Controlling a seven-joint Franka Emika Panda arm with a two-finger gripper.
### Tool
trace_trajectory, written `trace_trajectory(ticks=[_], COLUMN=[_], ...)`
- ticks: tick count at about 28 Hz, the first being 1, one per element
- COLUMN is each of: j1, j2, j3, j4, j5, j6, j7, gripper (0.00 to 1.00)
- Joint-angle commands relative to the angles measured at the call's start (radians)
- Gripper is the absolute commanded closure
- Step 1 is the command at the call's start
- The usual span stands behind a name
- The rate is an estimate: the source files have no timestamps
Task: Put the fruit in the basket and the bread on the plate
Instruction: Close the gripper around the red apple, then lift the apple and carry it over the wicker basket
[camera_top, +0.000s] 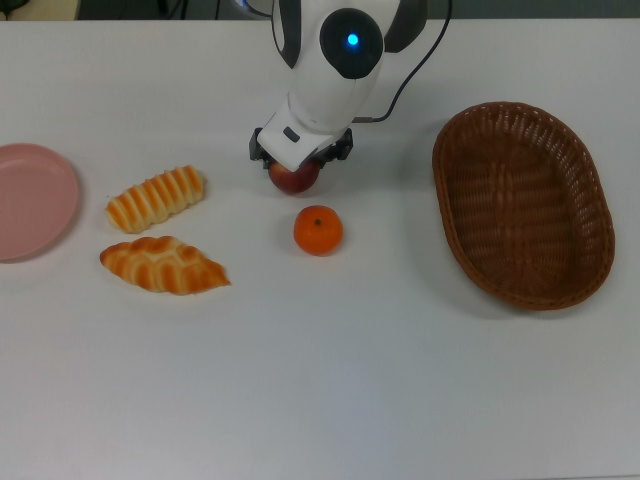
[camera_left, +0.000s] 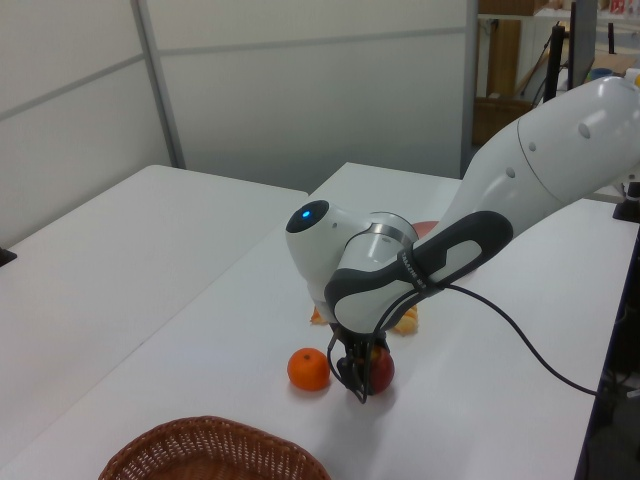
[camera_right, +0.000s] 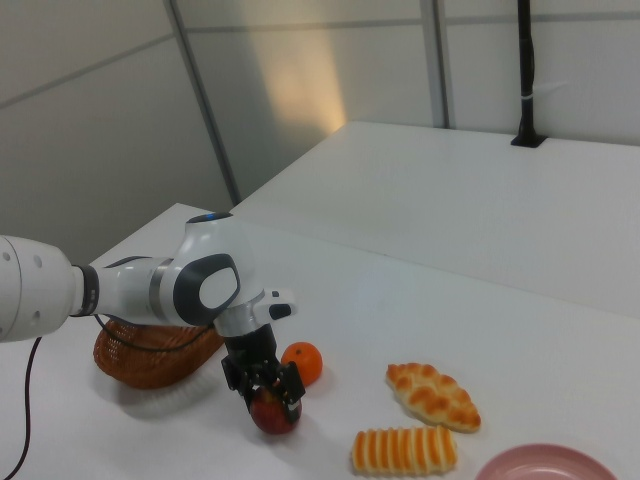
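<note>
The robot's gripper (camera_top: 297, 160) is down on the table (camera_top: 330, 380), right over the red apple (camera_top: 294, 180). Its two fingers are open wide, with one on each side of the apple, but you cannot tell if they are squeezing it yet. The apple sits on the table. In the right view you can see the fingers (camera_right: 290, 387) reach down past the top of the apple (camera_right: 273, 412). In the left view the gripper (camera_left: 357, 372) covers part of the apple (camera_left: 382, 371). The little orange mandarin (camera_top: 318, 230) sits on the table just beside the apple, a bit nearer the bottom of the top view. The brown basket (camera_top: 523, 203) is on the top view's right, well apart from both fruits, and nothing is in it. The striped roll (camera_top: 155, 198) and the pointed braided loaf (camera_top: 162, 265) lie near each other on the top view's left. The roll is farther up and the loaf is lower down. The pink plate (camera_top: 35, 201) is at the top view's left edge, near the bread but not touching it, and it has no bread on it.
</note>
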Motion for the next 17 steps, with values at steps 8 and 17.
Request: trace_trajectory(ticks=[8, 17], j1=[0.011, 0.011], j2=[-0.008, -0.011], j3=[0.063, 0.180], j4=[0.124, 0.265], j5=[-0.009, 0.006], j6=[-0.063, -0.203], j7=[0.126, 0.218], gripper=[1.00, 1.00])
